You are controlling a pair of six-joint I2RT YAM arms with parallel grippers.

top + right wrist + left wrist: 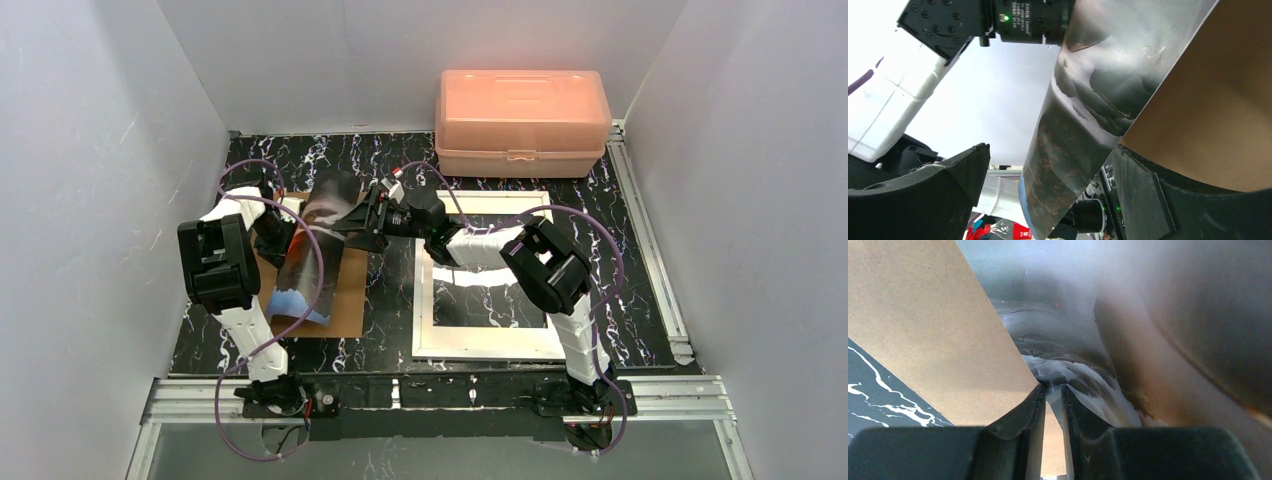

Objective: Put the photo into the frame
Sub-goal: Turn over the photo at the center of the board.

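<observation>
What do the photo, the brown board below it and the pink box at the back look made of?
Photo: thin glossy paper, likely a photographic print; it bends into a curve and shows sheen. Brown board: matte fibreboard or stiff card; it lies flat, uniform tan, with no shine. Pink box: translucent plastic, judging by its moulded lid and soft glow.

Black white-veined table (pixel 380 160) under a brown board (pixel 350 295), a white frame (pixel 480 343) and a pink box (pixel 520 120).

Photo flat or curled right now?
Curled. The photo bows up off the brown board, one edge pressed down by the left claw.
</observation>
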